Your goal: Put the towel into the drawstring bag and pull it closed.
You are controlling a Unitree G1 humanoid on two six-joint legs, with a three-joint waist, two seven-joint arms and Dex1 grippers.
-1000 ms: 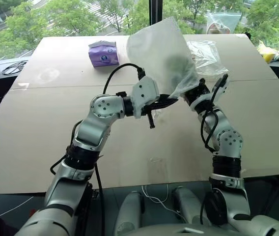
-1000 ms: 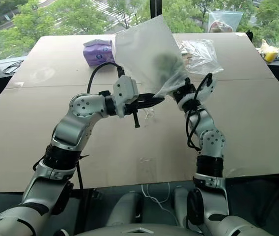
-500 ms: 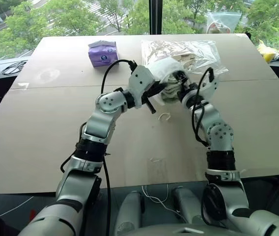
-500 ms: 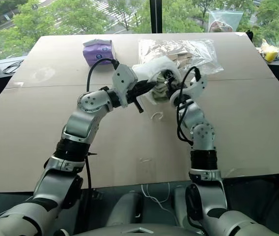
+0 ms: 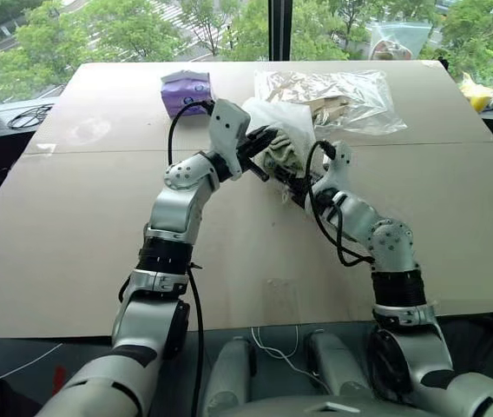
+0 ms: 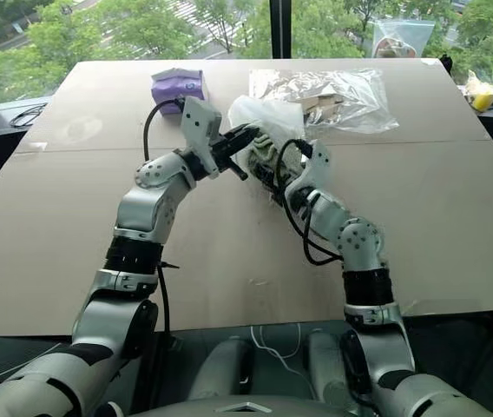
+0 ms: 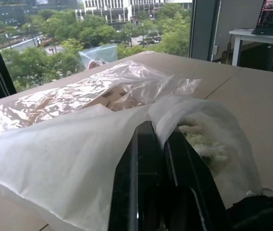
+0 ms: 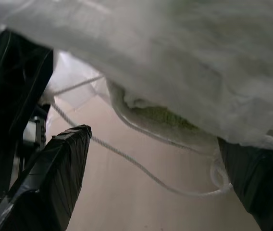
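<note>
The drawstring bag (image 5: 274,130) lay slumped on the counter (image 5: 73,234) near the middle, just in front of a clear plastic bag (image 5: 338,91) of brown items, with the pale green towel (image 7: 201,144) already inside it and showing through the thin white cloth at the mouth. The left gripper (image 5: 259,143) had its fingers closed on a fold of the bag's rim, holding that side up. The right gripper (image 8: 155,159) sat just below the mouth with its fingers spread wide, holding nothing, and the thin white cord (image 8: 141,168) looped loose between them.

The bag looked feather-light and limp, the sort of fabric that bunches and slides rather than holds a shape, so I judged a pinch on the cloth would only drag it about. The towel seemed soft and bulky enough to keep the pouch plump. The cord looked the right place to take hold: thin, slack, easy to miss, needing a firm nip near its loop.

The counter was broad, plain and tan, with a purple tissue packet (image 5: 186,89) further back. Beyond it, windows gave onto green trees.
</note>
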